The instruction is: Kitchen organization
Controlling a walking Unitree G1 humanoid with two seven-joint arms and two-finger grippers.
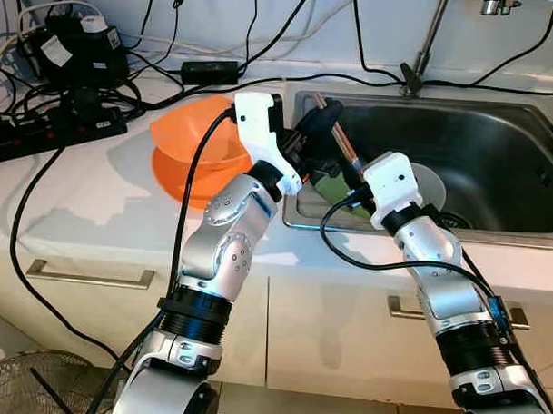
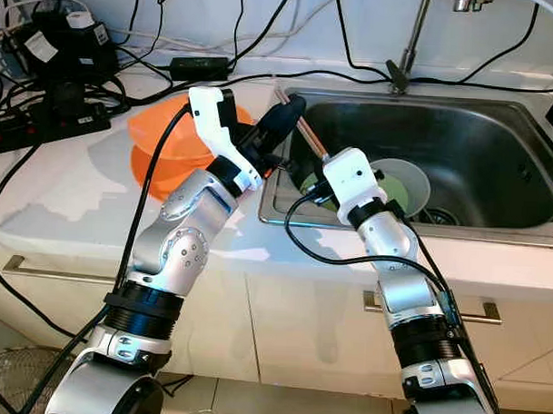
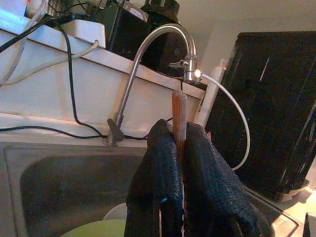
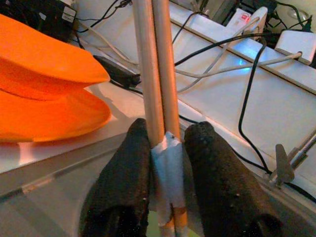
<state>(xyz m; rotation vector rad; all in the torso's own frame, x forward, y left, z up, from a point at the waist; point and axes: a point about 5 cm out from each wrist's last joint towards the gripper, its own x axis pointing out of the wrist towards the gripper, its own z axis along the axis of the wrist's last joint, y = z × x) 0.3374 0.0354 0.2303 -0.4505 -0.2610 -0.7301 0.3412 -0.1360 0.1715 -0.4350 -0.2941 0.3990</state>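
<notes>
Left gripper (image 3: pixel 178 148): fingers pressed narrow on the upper end of a pair of chopsticks (image 1: pixel 338 136), held over the left side of the sink (image 1: pixel 497 133). Right gripper (image 4: pixel 168 148): fingers closed on the same chopsticks lower down, at a taped band. Both arms therefore hold one item between them, the sticks slanting from the sink's left rim down toward the basin.

Below the grippers lie a green plate (image 2: pixel 391 188) and a pale bowl (image 2: pixel 418 176), inside the sink near the drain. An orange bowl on an orange plate (image 1: pixel 201 159) stands on the counter (image 1: pixel 86 191), just beside the sink's left edge. Power strips and cables (image 1: pixel 72 82) crowd the back of the counter.

Risk, in my judgement: if the arms pull apart unevenly, the sticks could twist, splay or slip into the basin; the left arm, close to the orange bowl, could nudge it.
</notes>
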